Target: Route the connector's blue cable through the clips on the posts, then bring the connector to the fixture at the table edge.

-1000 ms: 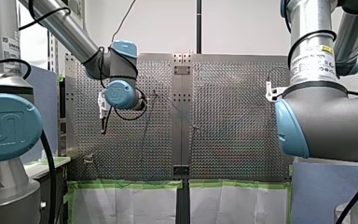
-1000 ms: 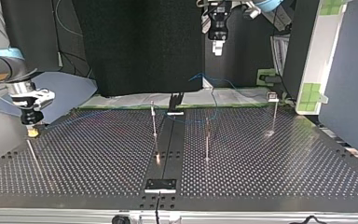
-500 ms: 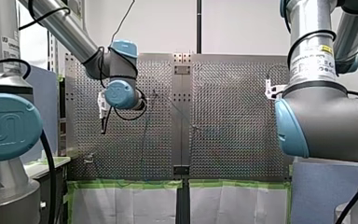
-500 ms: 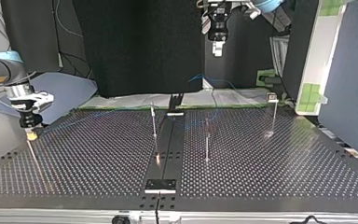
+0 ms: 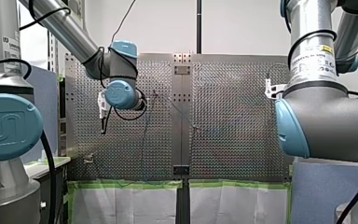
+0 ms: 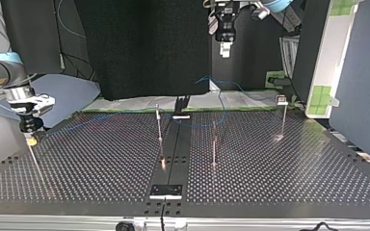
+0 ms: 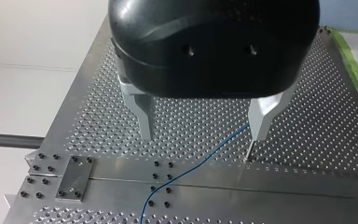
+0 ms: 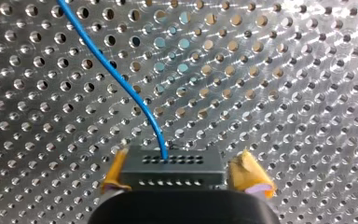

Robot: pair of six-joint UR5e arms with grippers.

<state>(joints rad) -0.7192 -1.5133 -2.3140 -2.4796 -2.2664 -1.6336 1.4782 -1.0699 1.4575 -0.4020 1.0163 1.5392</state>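
Right wrist view: what does my right gripper [image 8: 182, 169] hold? asks the first one.

It is clamped on the black connector [image 8: 172, 167], says the second. The yellow pads [image 8: 249, 175] press on its two ends.

Why hold it by the ends?

I think so that the blue cable [image 8: 121, 84] can come out of the front side freely. It runs on ahead of the gripper, over the upright board with the holes.

And my left gripper [image 7: 205, 126]?

Its metal fingers [image 7: 144, 116] are wide apart and hold nothing. The cable runs under it, out by the posts, and passes close below one finger.

Why does it hang there?

I guess it is ready to go in and grab the cable.

Is the cable in the clips?

In the top view it hangs loose near the posts [image 6: 159, 127]. I cannot tell if any clip has it.
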